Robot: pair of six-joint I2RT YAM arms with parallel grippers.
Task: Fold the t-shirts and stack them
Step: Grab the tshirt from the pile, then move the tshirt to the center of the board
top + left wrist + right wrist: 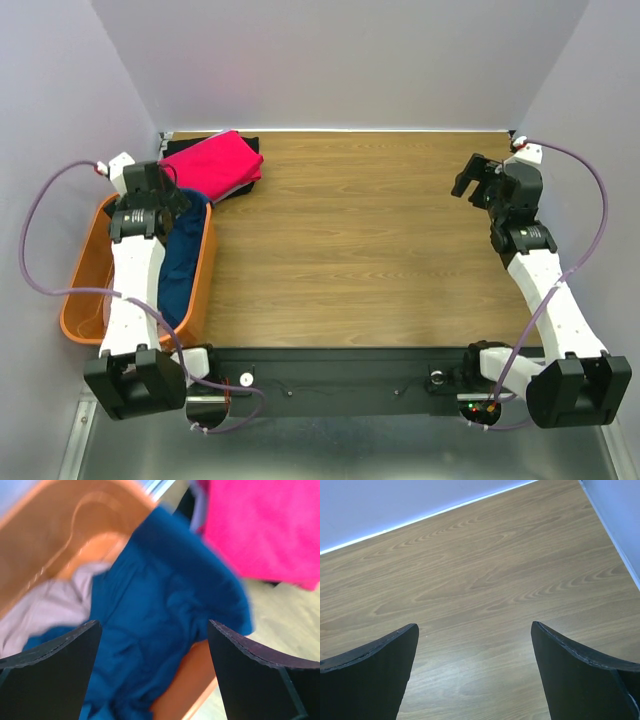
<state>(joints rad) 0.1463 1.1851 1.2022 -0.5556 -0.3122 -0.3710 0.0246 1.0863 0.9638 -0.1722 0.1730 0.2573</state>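
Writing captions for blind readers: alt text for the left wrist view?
A crumpled navy blue cloth t-shirt drapes over an orange plastic basket's rim, framed by the open left tool's black fingers. A pale pinkish shirt lies inside too; a bright pink shirt lies outside.

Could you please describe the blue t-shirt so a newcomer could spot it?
Find the orange basket at the table's left edge. The blue t-shirt lies crumpled inside, along its right wall. It alone is blue; the cloth beside it is pale, the folded tee beyond bright pink.

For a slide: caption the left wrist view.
Open left claw over navy t-shirt in orange basket, bright pink t-shirt beyond.
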